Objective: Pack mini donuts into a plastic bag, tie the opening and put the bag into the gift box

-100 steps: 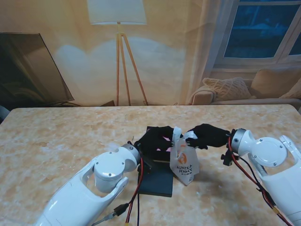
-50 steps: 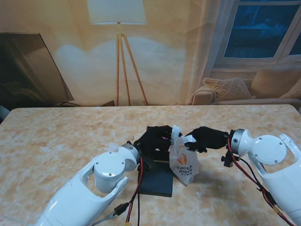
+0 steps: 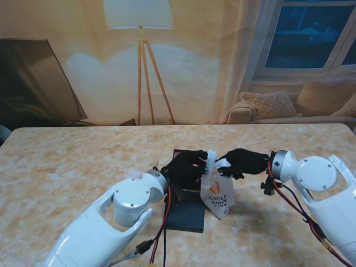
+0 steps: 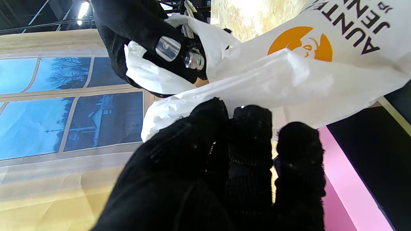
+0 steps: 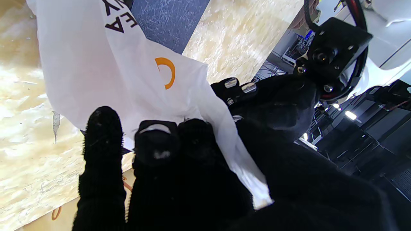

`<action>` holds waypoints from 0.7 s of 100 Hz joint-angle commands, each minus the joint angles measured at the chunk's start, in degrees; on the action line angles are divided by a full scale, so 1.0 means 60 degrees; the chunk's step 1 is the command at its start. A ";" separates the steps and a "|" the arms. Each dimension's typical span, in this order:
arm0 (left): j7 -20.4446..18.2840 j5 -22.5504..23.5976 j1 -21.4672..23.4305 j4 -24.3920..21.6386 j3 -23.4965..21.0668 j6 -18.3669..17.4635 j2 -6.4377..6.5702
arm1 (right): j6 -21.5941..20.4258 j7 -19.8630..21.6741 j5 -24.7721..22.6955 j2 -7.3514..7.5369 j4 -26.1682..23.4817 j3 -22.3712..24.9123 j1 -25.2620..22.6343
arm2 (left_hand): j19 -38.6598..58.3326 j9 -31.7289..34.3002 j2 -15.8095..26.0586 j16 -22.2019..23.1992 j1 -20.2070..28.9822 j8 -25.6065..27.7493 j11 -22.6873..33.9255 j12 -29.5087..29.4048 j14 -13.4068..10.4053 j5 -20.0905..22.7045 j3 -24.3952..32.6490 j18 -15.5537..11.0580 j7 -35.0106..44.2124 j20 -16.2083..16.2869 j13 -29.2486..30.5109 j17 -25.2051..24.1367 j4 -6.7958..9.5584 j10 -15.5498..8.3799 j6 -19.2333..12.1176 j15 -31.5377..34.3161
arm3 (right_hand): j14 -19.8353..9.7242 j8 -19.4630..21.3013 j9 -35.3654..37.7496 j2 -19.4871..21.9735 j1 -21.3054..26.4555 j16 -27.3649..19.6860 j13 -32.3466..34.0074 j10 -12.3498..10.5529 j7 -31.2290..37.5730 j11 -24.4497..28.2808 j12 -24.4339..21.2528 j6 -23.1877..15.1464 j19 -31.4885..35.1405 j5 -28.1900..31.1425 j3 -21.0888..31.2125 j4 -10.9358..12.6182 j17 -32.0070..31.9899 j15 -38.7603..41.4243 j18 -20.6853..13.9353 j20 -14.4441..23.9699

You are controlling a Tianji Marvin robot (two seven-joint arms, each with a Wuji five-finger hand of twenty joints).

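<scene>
One white bag (image 3: 217,194) stands on the surface (image 3: 67,161), its top held up between two hands. The left hand (image 3: 186,165) pinches one flap, and the right hand (image 3: 240,161) pinches the other. The bag looks full, but no donuts show. I think the tying is under way. One dark box (image 3: 186,214) lies beside the bag, waiting.

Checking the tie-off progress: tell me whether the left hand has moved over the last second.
Yes. Against the dark gift box, which has not moved, the left hand has shifted right, closing on the top of the plastic bag.
</scene>
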 commanded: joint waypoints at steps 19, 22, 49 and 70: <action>-0.0561 -0.0124 -0.0114 0.0025 -0.0047 -0.0016 0.0051 | 0.0122 -0.0105 -0.0030 -0.0137 0.0120 -0.0068 0.0026 | 0.0077 -0.0621 0.0134 0.0289 0.0383 0.0198 -0.0105 0.0457 -0.0311 0.0916 0.0222 -0.0308 0.0762 0.0366 -0.0348 -0.0734 0.0057 -0.0336 -0.0331 0.0740 | -0.0108 0.0168 0.0305 0.0760 0.1873 0.0251 0.0058 -0.0425 0.1410 0.0165 0.0146 -0.3171 0.0104 0.0884 0.2661 0.1825 -0.0098 -0.0038 -0.0015 0.0249; -0.0654 -0.0138 -0.0128 0.0031 -0.0067 -0.0019 0.0077 | 0.0127 -0.0109 -0.0022 -0.0139 0.0126 -0.0077 0.0034 | -0.0024 -0.0736 0.0380 0.0357 0.0554 0.0219 -0.0278 0.0477 -0.0402 0.0888 -0.0005 -0.0323 0.0677 0.0494 -0.0511 -0.0878 0.0107 -0.0304 -0.0324 0.0817 | -0.0110 0.0167 0.0304 0.0765 0.1871 0.0249 0.0068 -0.0446 0.1408 0.0164 0.0143 -0.3168 0.0107 0.0882 0.2654 0.1819 -0.0096 -0.0039 -0.0015 0.0250; -0.0754 0.0072 -0.0312 0.0141 0.0000 -0.0020 0.0100 | 0.0116 -0.0215 0.0103 -0.0179 0.0202 -0.0166 0.0101 | 0.0055 -0.0125 0.0280 -0.0472 0.0446 0.0083 -0.0343 0.0136 -0.0462 0.0706 -0.0181 -0.0212 0.0363 -0.0257 0.0315 0.0079 0.0063 -0.0197 -0.0141 -0.0081 | -0.0145 0.0163 0.0300 0.0746 0.1878 0.0236 0.0100 -0.0422 0.1402 0.0177 0.0123 -0.3158 0.0135 0.0876 0.2661 0.1784 -0.0057 -0.0050 -0.0005 0.0265; -0.0443 0.0293 -0.0467 0.0314 0.0175 -0.0029 -0.0007 | 0.0067 -0.0397 0.0076 -0.0215 0.0205 -0.0165 0.0074 | 0.0875 0.0296 -0.1567 -0.0939 -0.0788 -0.0314 0.0237 -0.0013 -0.0235 0.1136 0.1316 -0.0252 0.1260 -0.1198 0.1248 0.1051 -0.0373 -0.0450 -0.0267 -0.0200 | -0.0160 0.0149 0.0278 0.0757 0.1890 0.0221 0.0098 -0.0415 0.1371 0.0165 0.0111 -0.3162 0.0134 0.0845 0.2631 0.1746 -0.0059 -0.0064 0.0008 0.0264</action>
